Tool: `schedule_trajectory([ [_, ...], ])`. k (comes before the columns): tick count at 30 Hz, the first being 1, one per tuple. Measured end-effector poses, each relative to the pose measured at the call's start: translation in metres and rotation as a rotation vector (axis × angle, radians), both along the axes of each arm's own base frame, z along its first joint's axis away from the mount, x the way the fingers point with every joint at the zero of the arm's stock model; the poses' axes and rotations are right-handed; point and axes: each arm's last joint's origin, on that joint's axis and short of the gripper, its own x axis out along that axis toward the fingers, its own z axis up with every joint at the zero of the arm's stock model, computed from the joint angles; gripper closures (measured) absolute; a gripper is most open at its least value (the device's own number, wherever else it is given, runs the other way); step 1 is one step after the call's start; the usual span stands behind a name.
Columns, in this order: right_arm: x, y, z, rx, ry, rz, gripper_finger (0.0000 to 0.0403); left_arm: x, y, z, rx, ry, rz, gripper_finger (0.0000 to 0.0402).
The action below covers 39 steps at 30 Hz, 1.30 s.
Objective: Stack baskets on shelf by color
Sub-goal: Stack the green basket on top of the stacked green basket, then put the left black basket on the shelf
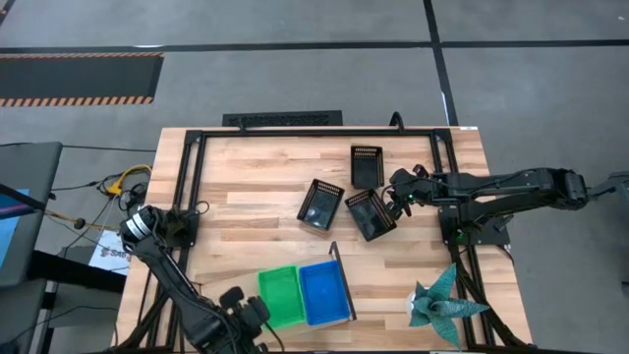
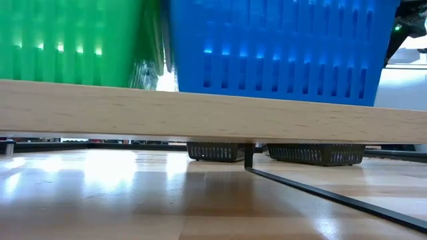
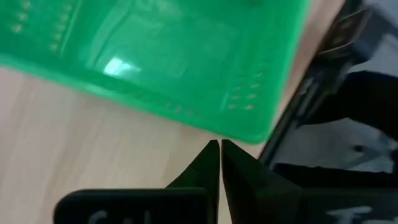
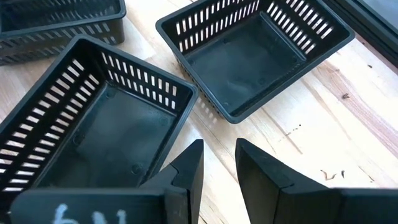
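Three black baskets lie loose on the table: one toward the far side, one in the middle, one by my right gripper. That gripper is open, low over the bare wood between two black baskets, touching neither. Green baskets and blue baskets sit side by side on the shelf near the table's near edge. My left gripper is shut at the green stack's outer corner. My left gripper's shut fingertips stand right at the green basket's rim, close to a corner, coming in steeply downward from the table's left. I cannot tell whether they touch it.
A teal-leaved plant lies at the table's near right corner. The shelf's thin black upright rises beside the blue baskets. A black metal frame runs round the table's edges. Bare wood lies left of the black baskets.
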Motion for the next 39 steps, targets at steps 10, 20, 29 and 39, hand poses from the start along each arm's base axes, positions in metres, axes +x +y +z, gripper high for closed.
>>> schedule_trajectory([
  [10, 0.000, 0.000, 0.000, 0.000, 0.000, 0.000, 0.0285, -0.002, -0.003, 0.000, -0.087, 0.090, -0.034, 0.0401],
  [20, 0.000, 0.000, 0.000, -0.004, 0.003, 0.005, 0.0285, -0.010, 0.012, 0.018, 0.078, 0.018, -0.104, 0.0392],
  [29, 0.000, 0.000, 0.000, -0.006, -0.001, 0.005, 0.0285, -0.014, 0.070, 0.071, 0.617, -0.261, -0.142, 0.0318],
  [39, 0.000, 0.000, 0.000, -0.006, -0.001, 0.005, 0.0285, 0.016, 0.172, 0.111, 0.933, -0.198, 0.007, 0.0267],
])
